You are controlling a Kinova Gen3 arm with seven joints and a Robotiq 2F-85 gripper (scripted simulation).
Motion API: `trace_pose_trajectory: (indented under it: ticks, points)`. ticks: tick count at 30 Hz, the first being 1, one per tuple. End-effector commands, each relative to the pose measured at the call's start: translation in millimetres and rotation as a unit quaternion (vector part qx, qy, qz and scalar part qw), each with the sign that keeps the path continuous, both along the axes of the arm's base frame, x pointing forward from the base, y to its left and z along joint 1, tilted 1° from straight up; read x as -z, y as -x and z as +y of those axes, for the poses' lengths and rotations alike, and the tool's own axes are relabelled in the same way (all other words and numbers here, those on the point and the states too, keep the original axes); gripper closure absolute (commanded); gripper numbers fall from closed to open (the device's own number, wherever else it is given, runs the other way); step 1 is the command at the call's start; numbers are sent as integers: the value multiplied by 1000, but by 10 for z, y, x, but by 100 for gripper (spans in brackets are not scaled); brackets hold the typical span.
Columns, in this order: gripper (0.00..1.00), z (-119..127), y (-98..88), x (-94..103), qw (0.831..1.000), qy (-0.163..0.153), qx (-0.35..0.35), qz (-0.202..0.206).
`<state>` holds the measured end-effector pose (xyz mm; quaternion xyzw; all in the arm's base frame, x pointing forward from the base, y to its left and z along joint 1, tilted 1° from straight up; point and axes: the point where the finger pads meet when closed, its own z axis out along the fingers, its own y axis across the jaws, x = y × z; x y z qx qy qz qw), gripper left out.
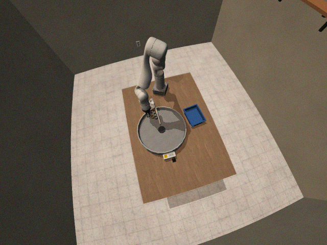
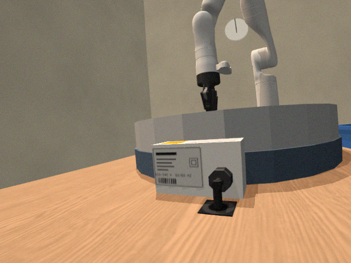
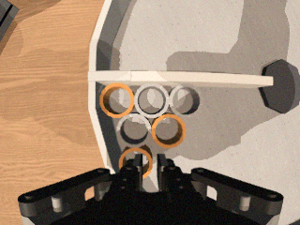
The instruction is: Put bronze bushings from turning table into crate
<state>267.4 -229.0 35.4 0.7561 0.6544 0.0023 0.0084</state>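
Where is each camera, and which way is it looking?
Top: high above, looking down at the turning table, blue crate and nearly the whole arm.

Exterior: low over the wooden table, looking across it at the turning table's side; it shows parts of the arm and the gripper.

Wrist: on the arm's end, looking down past the gripper's fingers at six bushings.

Top and wrist both show the divider.
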Motion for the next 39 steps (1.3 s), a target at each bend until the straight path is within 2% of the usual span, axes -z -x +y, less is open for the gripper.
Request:
trace_pose_trajectory:
  ticks: [1, 39]
  points:
    - [86, -8, 15, 9, 1000, 0, 2, 1]
    - [86, -9, 16, 131, 1000, 0, 2, 2]
